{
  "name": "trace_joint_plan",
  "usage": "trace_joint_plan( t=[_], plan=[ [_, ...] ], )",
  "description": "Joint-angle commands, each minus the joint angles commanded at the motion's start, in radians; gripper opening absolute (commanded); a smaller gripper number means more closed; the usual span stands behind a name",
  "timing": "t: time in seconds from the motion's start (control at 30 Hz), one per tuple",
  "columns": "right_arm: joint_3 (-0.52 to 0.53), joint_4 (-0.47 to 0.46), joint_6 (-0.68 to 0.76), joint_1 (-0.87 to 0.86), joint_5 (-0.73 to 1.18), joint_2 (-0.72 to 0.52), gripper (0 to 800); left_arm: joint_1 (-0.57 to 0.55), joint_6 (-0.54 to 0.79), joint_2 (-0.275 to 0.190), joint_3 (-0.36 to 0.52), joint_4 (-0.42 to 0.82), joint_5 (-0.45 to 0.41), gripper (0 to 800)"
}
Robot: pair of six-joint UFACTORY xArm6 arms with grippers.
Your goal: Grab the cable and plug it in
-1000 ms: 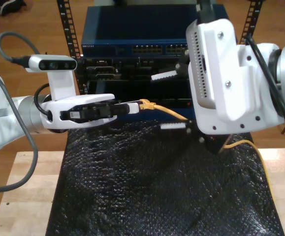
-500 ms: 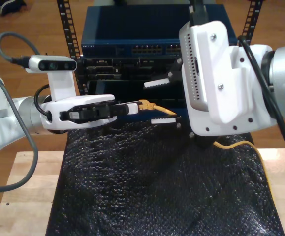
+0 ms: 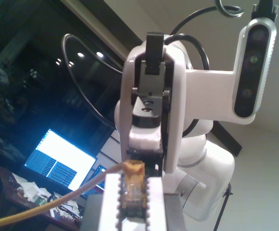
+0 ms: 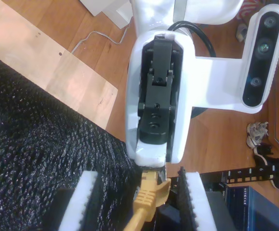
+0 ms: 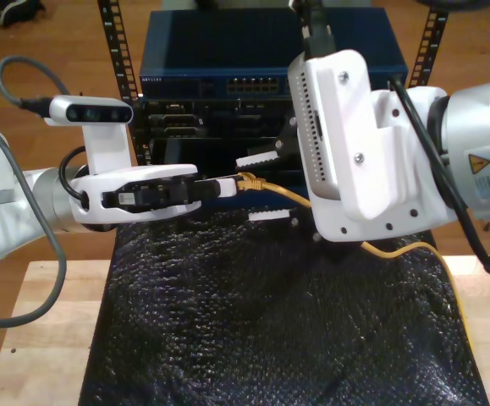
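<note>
Currently my first gripper (image 5: pixel 228 185), on the arm at the exterior view's left, has its jaws drawn together and clamped on the clear plug at the tip of the cable (image 5: pixel 283 193). The first wrist view confirms this: the two white toothed fingers (image 3: pixel 111 202) of my first gripper (image 3: pixel 132 204) press against both sides of the plug, with the yellow boot of the cable (image 3: pixel 129 168) standing just past the fingertips.

My second gripper (image 5: pixel 257 188), on the arm at the exterior view's right, has its jaws spread wide, one finger above and one below the cable, just behind the plug. In the second wrist view, my second gripper (image 4: pixel 137 204) straddles the boot of the cable (image 4: pixel 149 192), and a gap shows on each side between the boot and the fingers (image 4: pixel 84 202).

From the plug, the cable runs toward the exterior view's right, passes behind the second arm's housing, reappears below it and lies along the edge of the black mat (image 5: pixel 253 321) on the wooden table (image 5: pixel 41 338).

The exterior view shows the blue rack unit (image 5: pixel 228 59) behind both grippers. The first wrist view shows a lit monitor (image 3: pixel 57 166) in a dark room.
</note>
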Motion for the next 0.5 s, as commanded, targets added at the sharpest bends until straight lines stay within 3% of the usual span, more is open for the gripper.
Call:
trace_joint_plan(
  t=[0.5],
  plan=[
    [0.000, 0.002, 0.002, 0.000, -0.009, 0.005, 326, -0.002, 0.000, 0.000, 0.002, 0.000, 0.017, 5]
  ],
)
